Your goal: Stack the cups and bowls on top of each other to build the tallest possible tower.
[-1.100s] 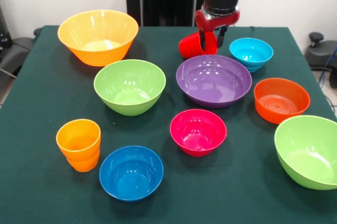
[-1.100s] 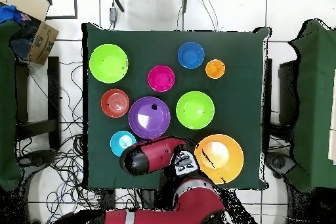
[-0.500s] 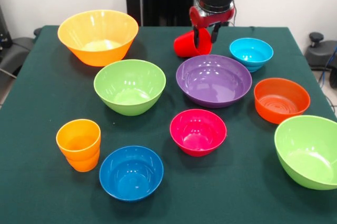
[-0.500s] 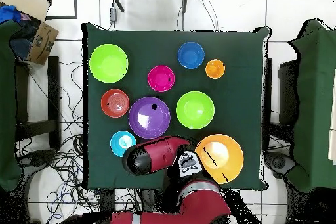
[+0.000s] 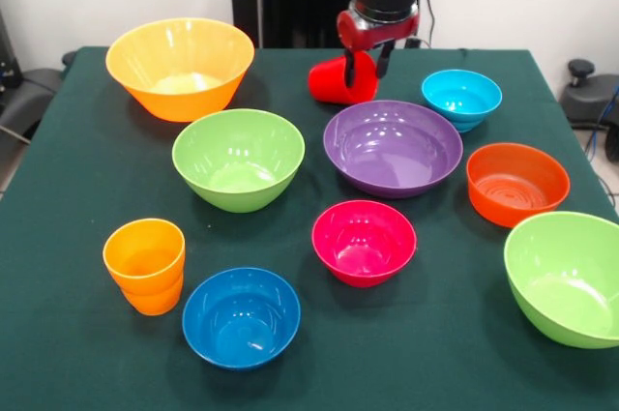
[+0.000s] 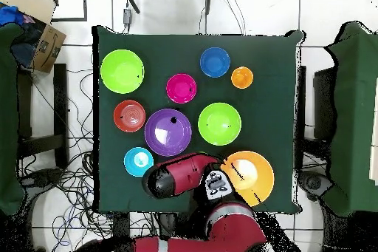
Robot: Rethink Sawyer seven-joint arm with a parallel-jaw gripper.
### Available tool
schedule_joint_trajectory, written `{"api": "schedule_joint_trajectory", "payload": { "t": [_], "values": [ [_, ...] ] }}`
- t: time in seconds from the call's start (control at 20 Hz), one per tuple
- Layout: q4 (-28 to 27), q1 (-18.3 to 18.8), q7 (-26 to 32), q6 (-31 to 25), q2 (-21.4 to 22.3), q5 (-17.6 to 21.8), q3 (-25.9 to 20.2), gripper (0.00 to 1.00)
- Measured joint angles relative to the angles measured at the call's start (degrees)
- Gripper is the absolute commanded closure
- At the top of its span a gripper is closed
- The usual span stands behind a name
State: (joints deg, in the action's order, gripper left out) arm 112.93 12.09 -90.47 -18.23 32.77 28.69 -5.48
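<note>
Tower: none built | jaws clamped on red cup [image 5: 336, 81], tilted, at worktop [image 5: 77, 189] | orange cups [image 5: 145, 265] nested | eight bowls loose, unstacked.

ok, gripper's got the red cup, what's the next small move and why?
Probably carry the red cup to bare green cloth and set it down as a base. The gripper is shut on it, holding it tilted beside the purple bowl, and no tower exists yet.
</note>
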Motion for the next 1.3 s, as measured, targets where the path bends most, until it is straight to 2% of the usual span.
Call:
{"api": "schedule_joint_trajectory", "payload": {
  "t": [0.4,0.55,0.9,1.3],
  "values": [
    [0.05,3.65,0.0,-3.2,1.32,0.56,-0.74,0.0],
    [0.39,5.02,0.0,-6.67,3.36,0.57,-2.04,0.0],
    [0.79,5.53,0.0,-10.74,5.98,0.57,-3.45,0.0],
    [0.8,5.5,0.0,-10.81,4.63,1.97,-3.61,0.0]
  ]
}}
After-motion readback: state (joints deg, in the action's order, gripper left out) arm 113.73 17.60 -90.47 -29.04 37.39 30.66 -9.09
